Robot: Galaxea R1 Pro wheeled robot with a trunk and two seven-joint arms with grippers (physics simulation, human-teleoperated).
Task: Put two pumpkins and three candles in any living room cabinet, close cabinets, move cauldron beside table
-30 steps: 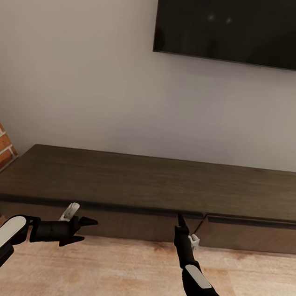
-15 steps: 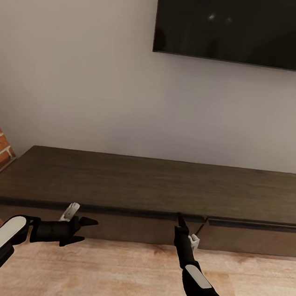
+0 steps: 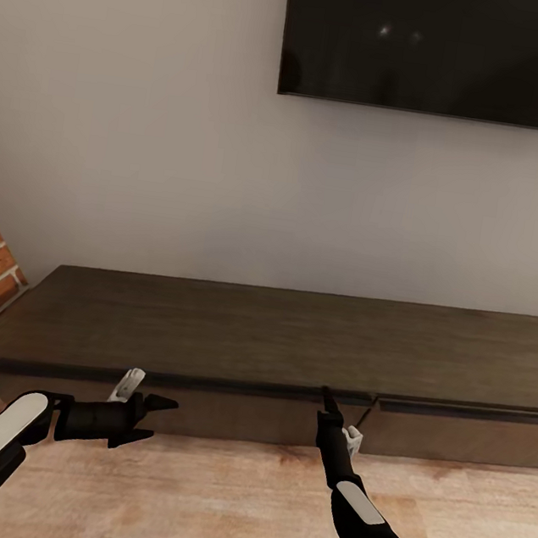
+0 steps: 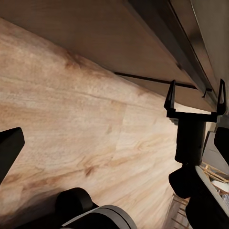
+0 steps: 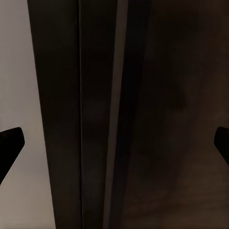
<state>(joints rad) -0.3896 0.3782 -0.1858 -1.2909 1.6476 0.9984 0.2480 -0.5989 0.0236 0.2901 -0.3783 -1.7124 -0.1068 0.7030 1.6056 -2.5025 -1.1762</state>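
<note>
Dark-brown cabinet (image 3: 208, 333); right end effector (image 3: 326, 394) tips hidden under its lip.

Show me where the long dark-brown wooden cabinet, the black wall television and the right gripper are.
Long dark-brown wooden cabinet (image 3: 234, 333): head view, top surface.
Black wall television (image 3: 445, 50): head view, screen.
Right gripper (image 3: 327, 394): head view, fingertips at the cabinet's front edge.

The long dark-brown cabinet (image 3: 276, 338) stands on the pale wooden floor (image 3: 211, 500) against the wall, drawers shut, and its top is bare.
</note>
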